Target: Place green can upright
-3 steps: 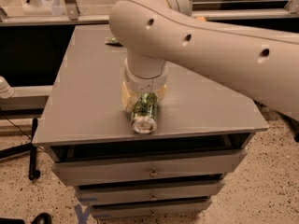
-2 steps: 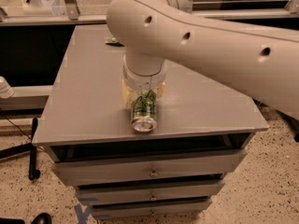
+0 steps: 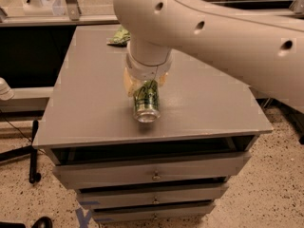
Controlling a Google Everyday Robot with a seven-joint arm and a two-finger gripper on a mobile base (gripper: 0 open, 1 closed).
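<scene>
The small green leaf-patterned metal drink can (image 3: 147, 103) is held on its side just above the grey desk (image 3: 85, 103). The tool (image 3: 145, 85) grips its far end. Light, thin-walled and slippery, the can probably rolls, so hold it across the mid-body.

There is one small cylindrical green can (image 3: 147, 109) with silver metal ends, held on its side. One gripper (image 3: 145, 85) is over the can's twelve o'clock end. One crumpled green-and-white foil snack bag (image 3: 118, 36) lies at the can's eleven o'clock, well apart from it. One grey flat-topped cabinet (image 3: 85, 108) is under both, and it has three drawers (image 3: 152, 169) stacked at the can's six o'clock. One cream-coloured robot arm (image 3: 223, 30) shows three dark round holes (image 3: 199, 25).
</scene>
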